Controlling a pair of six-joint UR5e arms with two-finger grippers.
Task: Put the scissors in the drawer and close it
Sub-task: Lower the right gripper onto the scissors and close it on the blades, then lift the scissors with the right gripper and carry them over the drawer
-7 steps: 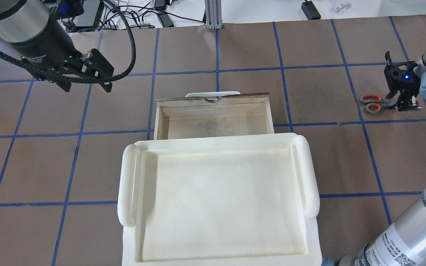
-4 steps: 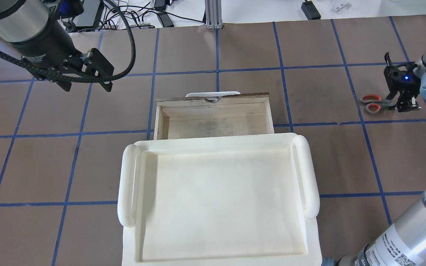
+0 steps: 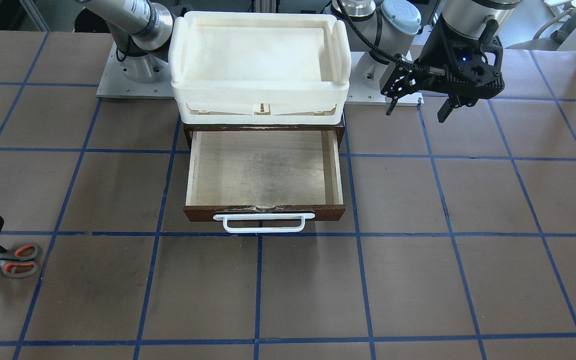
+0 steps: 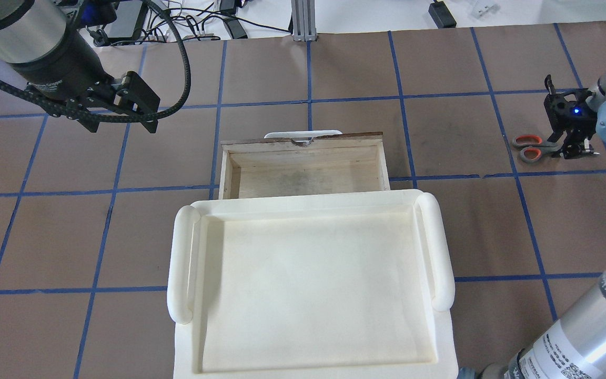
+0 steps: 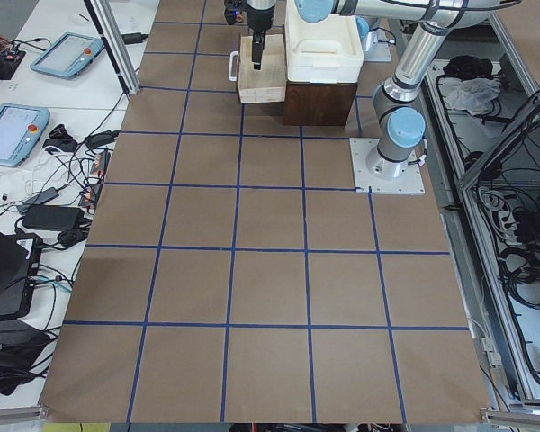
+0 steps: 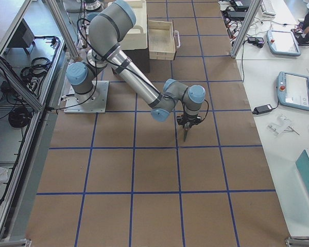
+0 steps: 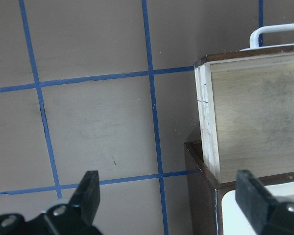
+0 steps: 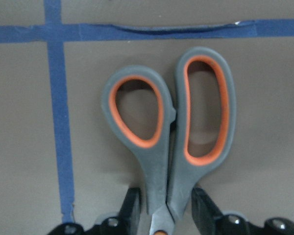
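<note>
The scissors, with grey handles and orange-red inner loops, lie on the brown table at the far right, handles toward the drawer. My right gripper stands over their blade end. In the right wrist view its fingers hover on both sides of the scissors' neck. The scissors also show at the left edge of the front view. The dark brown drawer is pulled open and empty, its white handle facing away from me. My left gripper is open and empty, hovering left of the drawer.
A white plastic tray sits on top of the dark brown cabinet that holds the drawer. Blue tape lines grid the brown table. Cables and a post lie beyond the far edge. The left wrist view shows the drawer's corner.
My left gripper has not moved. My right gripper has barely moved at the scissors, which lie where they were.
</note>
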